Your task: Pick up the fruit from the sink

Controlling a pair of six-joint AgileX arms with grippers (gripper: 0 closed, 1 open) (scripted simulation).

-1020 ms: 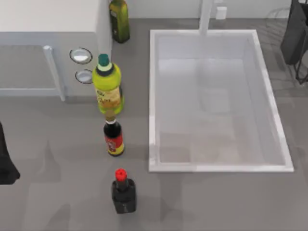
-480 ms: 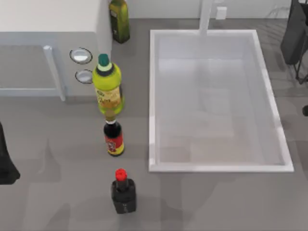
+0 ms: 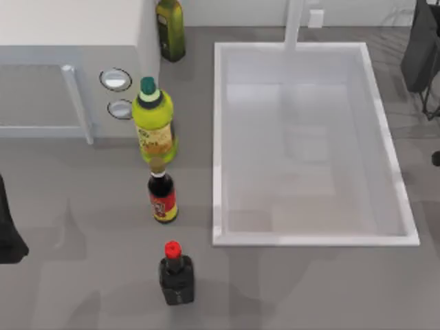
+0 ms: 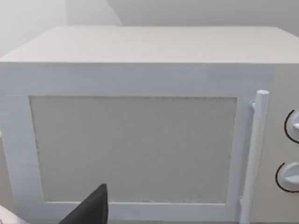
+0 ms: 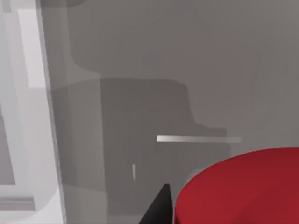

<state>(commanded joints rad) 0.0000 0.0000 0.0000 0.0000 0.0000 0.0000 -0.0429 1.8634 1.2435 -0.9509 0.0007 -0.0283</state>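
While the left arm sits parked at the top view's left edge, the sink stands mid-frame; the right gripper is at the right edge, beyond the rim; the fruit lies close against it, over grey counter; its hold cannot be told; judged the nearer arm.
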